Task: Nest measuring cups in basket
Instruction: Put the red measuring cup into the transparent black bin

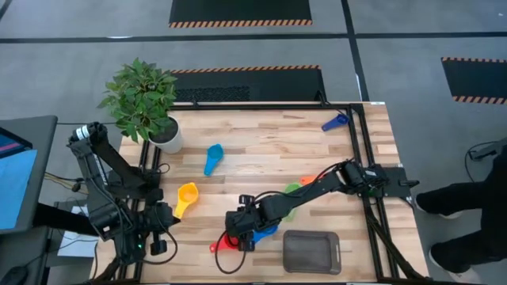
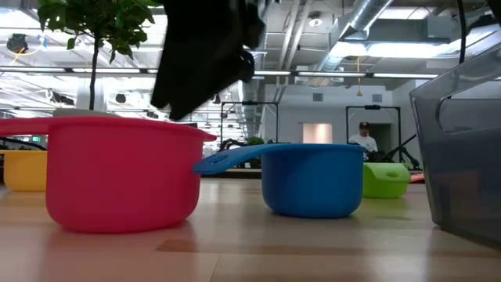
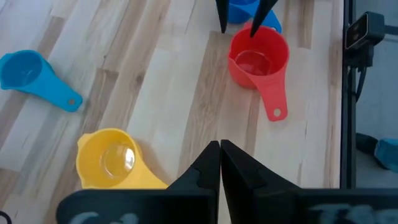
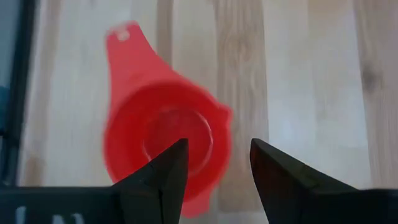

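The red cup [image 4: 165, 140] sits upright on the table near its near edge, also seen as the red cup [image 1: 227, 242]. My right gripper [image 4: 217, 149] hangs open just above it, one finger over the bowl and one outside the rim, on the side away from the handle. A blue cup [image 2: 309, 180] stands right beside the red one. The yellow cup [image 1: 186, 197], light blue cup [image 1: 212, 157], green cup [image 1: 291, 190], orange cup [image 1: 307, 180] and dark blue cup [image 1: 334, 122] lie scattered. The basket [image 1: 311, 251] stands near the near edge. My left gripper [image 3: 219, 155] is shut and waits at the near left. My right gripper comes at the red cup's rim [image 4: 225, 121] from above, pointing down, its fingers on either side of the wall opposite the handle. Whether a fingertip [image 3: 252, 32] touches the rim, I cannot tell. The cup stands on the table.
A potted plant [image 1: 142, 99] stands at the far left corner. The dark frame rails [image 1: 360, 150] run along the table's right side. A person's legs [image 1: 467, 198] show beyond the right edge. Bare wood lies between the yellow cup and the red cup.
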Robot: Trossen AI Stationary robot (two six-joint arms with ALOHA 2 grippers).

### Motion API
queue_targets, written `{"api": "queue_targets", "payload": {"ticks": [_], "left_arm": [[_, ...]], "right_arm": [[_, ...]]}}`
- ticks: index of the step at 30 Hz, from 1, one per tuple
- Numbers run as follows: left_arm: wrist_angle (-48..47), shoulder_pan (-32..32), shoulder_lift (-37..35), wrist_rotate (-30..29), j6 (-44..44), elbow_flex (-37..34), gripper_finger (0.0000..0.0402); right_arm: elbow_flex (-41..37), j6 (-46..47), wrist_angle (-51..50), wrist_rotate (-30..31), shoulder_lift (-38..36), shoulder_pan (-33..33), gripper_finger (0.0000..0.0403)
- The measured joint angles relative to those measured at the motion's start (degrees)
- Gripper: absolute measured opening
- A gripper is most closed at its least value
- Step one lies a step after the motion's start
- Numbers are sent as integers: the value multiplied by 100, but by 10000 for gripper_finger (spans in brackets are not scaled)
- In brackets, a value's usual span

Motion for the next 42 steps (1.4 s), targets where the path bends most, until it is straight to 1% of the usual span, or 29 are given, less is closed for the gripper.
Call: {"api": "queue_targets", "payload": {"ticks": [7, 14, 21, 35, 42], "left_arm": [[3, 0, 0, 0, -13, 0, 0], [9, 2, 0, 0, -53, 0, 0], [25, 2, 0, -28, -39, 0, 0], [27, 2, 0, -157, -26, 0, 0], [27, 2, 0, -157, -24, 0, 0]], "right_arm": [[-58, 0, 72, 6, -5, -7, 190], [-57, 238, 173, 6, 112, 5, 196], [-51, 251, 151, 49, 209, 28, 197], [-52, 336, 193, 6, 270, -11, 174], [-52, 387, 176, 9, 270, -20, 152]]}}
